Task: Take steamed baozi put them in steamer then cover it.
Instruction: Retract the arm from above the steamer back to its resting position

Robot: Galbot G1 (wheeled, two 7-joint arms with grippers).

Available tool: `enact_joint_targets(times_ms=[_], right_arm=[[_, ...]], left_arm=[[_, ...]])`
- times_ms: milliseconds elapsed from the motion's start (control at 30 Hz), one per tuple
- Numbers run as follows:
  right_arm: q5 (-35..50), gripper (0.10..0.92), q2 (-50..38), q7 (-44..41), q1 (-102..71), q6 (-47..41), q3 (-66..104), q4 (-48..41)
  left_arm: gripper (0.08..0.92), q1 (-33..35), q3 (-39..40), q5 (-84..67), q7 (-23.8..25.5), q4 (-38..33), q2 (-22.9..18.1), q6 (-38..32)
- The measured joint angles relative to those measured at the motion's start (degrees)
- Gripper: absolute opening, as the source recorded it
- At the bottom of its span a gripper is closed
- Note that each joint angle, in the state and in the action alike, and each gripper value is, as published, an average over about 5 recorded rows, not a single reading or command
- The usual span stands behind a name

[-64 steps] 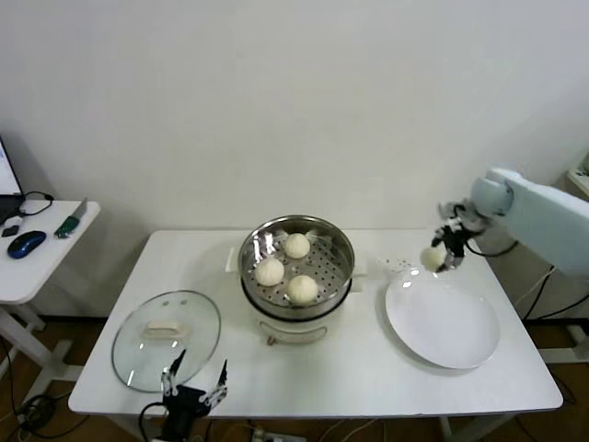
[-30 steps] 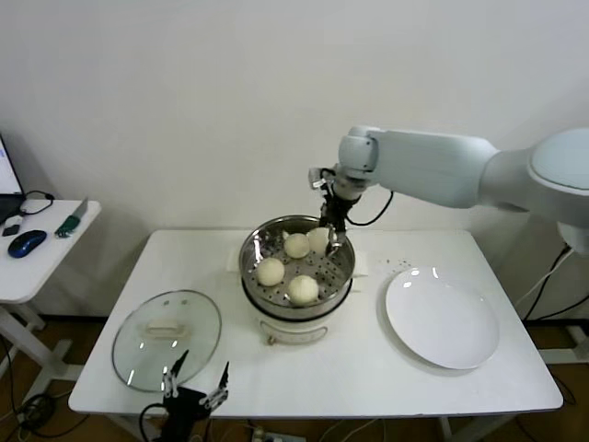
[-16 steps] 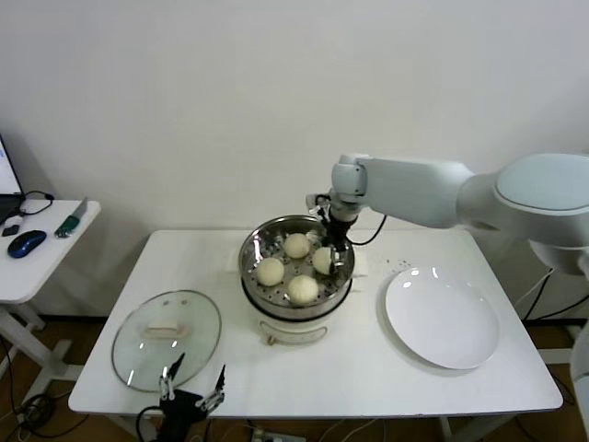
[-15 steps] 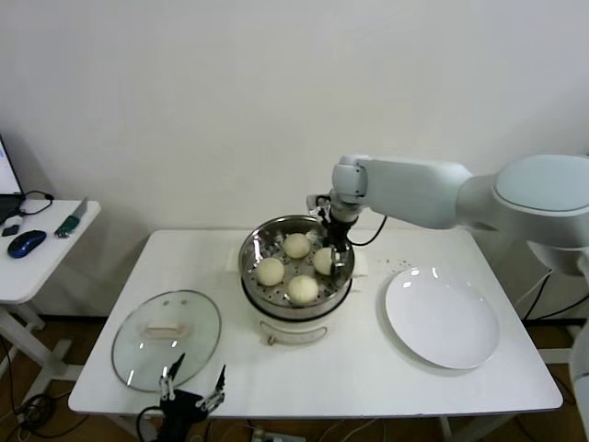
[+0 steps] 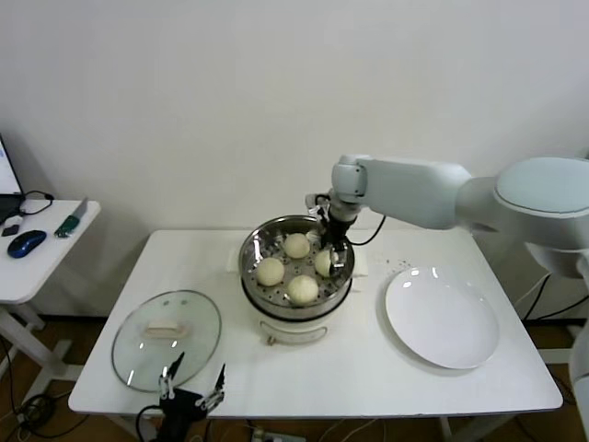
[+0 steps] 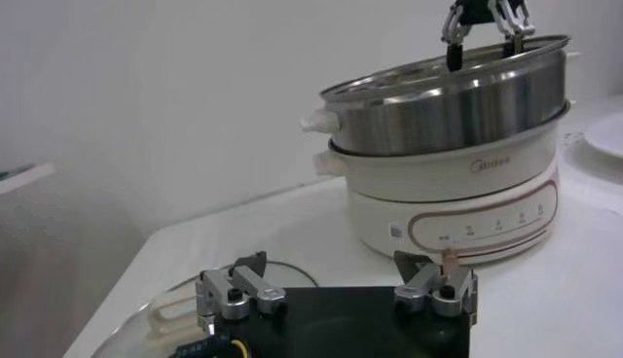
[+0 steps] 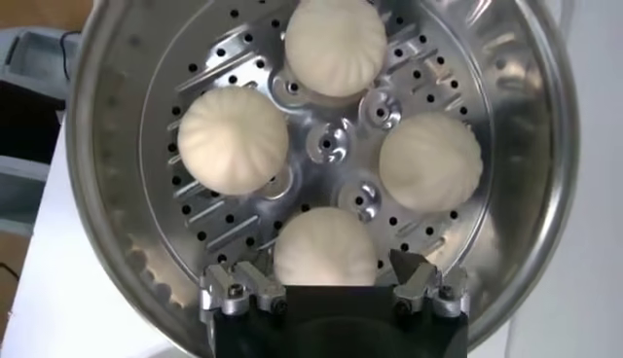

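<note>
Now all four baozi [image 7: 326, 248] sit in steamer [image 5: 253, 241], right hand [image 7: 334, 288] open above, cover [image 5: 167, 339] at 8 o'clock remains.

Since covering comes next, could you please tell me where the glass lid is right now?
In the head view, the glass lid lies flat on the table's front left part, left of the steamer and just beyond the left gripper.

Cream-white baozi [image 7: 234, 137], shiny silver steamer [image 5: 342, 247] — perforated floor, white plate [image 5: 443, 319], clear-glass cover [image 5: 167, 339]
</note>
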Motion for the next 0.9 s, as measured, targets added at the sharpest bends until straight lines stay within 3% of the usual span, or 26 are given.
enact_joint_targets(times_ms=[333,633,900], right_arm=[[1.89,0.823,-5.74,2.56,3.04,2.15,3.77,3.94],[2.96,0.823,-17.99,17.58,-0.14,8.5,10.8,12.3],[2.71,0.823,-30.86,30.51,-14.49,14.03,28.19,19.97]], left_arm=[[0.823,-0.97,-0.83,0.42,-0.56,-0.44,0.23,0.27],[0.823,-2.0,-1.05,2.3,-1.32,-0.87,0.15,0.49],[0.823,-2.42,-1.2,5.67,-2.03,-0.96,-0.11,0.5]])
